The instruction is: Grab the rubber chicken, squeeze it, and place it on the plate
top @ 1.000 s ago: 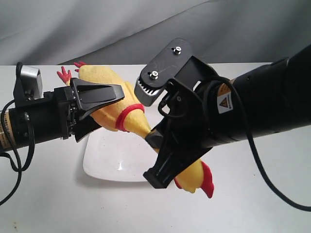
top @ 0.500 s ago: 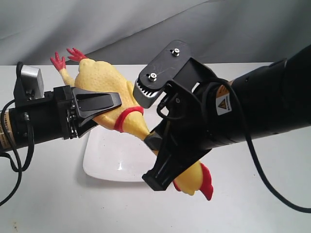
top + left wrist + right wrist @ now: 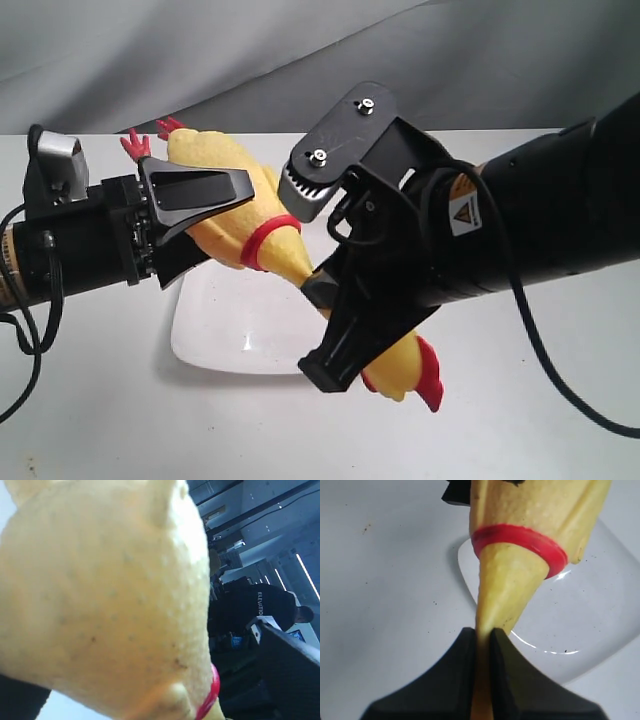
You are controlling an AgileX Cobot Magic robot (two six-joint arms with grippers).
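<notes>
The yellow rubber chicken (image 3: 225, 175) hangs in the air above the white square plate (image 3: 225, 340), held by my right gripper. My left gripper (image 3: 228, 222) is open around its plump body, just short of the red neck ring (image 3: 268, 238). The red feet (image 3: 140, 142) stick out at the far left. My right gripper (image 3: 325, 300) is shut on the thin neck, and the head with its red comb (image 3: 428, 375) pokes out below it. In the right wrist view the fingertips (image 3: 465, 640) pinch the neck (image 3: 505, 590) over the plate (image 3: 592, 612). The body (image 3: 100, 590) fills the left wrist view.
The plate lies on a white table (image 3: 520, 420), with a grey cloth backdrop (image 3: 200, 50) behind. Black cables (image 3: 560, 390) trail from both arms. Behind the chicken, the left wrist view shows a room with a person in dark clothes (image 3: 260, 605).
Half a second ago the chicken's body and feet were tipped up higher and the left fingers stood wide open. Now the body has dropped back and they still stand as wide. The right gripper has barely moved.
</notes>
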